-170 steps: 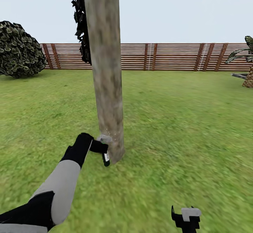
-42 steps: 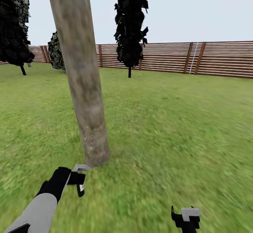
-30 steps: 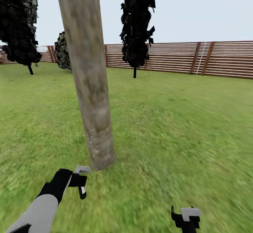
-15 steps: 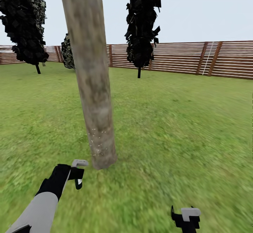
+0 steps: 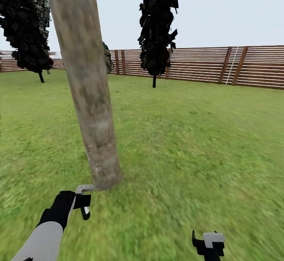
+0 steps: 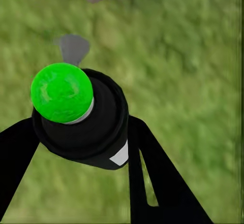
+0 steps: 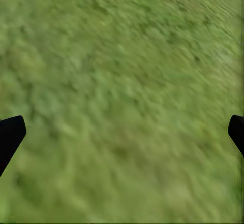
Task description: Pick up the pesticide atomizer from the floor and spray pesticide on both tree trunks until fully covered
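Currently the pesticide atomizer (image 6: 81,117) is held between the fingers of the left gripper (image 5: 81,202), low over the grass (image 5: 189,142), just near of the tree trunk (image 5: 88,95) base. In the left wrist view a green cap tops the dark body, and the grey nozzle is aimed toward the trunk foot. Faint white specks are seen on the lower trunk only; higher bark looks bare, so coverage is judged partial. For this step the nozzle should be kept facing the bark at close range and swept upward slowly, then carried round the far side. The right gripper (image 5: 209,243) is spread wide, nothing held, low at near right.
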Available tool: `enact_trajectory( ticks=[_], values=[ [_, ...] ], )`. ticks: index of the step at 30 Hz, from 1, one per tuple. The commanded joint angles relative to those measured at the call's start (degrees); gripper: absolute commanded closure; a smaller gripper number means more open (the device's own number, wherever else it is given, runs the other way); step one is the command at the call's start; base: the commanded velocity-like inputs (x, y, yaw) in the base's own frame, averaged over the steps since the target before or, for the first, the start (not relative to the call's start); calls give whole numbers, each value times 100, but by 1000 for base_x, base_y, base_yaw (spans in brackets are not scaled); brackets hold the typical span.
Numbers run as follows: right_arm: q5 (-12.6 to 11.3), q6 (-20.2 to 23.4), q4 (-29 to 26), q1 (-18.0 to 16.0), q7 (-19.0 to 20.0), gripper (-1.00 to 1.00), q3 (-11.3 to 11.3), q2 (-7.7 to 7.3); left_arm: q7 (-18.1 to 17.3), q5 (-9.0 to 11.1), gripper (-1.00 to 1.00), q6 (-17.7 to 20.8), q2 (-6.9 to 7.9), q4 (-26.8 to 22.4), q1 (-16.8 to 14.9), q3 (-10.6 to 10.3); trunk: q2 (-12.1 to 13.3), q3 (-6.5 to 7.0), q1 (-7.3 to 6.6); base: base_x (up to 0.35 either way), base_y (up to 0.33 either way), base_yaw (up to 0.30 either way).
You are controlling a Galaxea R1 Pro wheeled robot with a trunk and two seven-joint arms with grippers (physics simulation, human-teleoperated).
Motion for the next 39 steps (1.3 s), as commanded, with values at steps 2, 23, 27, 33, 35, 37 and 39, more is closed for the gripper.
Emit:
enact_trajectory(
  ticks=[2,23,27,33,35,37,39],
  values=[
    [61,-11,9,-5,-33,-100,-28,3,-43,-59,100,15,-22,-11,-6,32,-2,-6,0,105,-276,198],
    [61,-11,9,-5,-33,-100,-28,7,-40,-50,100,14,-42,-10,-6,28,-2,-6,0,45,-276,133],
    [61,-11,9,-5,-33,-100,-28,7,-40,-49,100,14,-42,-10,-6,28,-2,-6,0,88,-284,0],
    [61,-11,9,-5,-33,-100,-28,7,-40,-48,100,14,-42,-10,-6,28,-2,-6,0,92,-284,124],
    [61,-12,9,-5,-33,-100,-28,7,-40,-48,100,14,-42,-10,-6,28,-2,-6,0,92,-284,263],
    [61,-11,9,-5,-33,-100,-28,7,-36,-48,100,14,-42,-10,-6,28,-2,-6,0,87,-284,274],
    [61,-11,9,-5,-33,-100,-28,7,-33,-48,100,16,-42,-9,-6,28,-2,-6,0,82,-284,277]
  ],
)
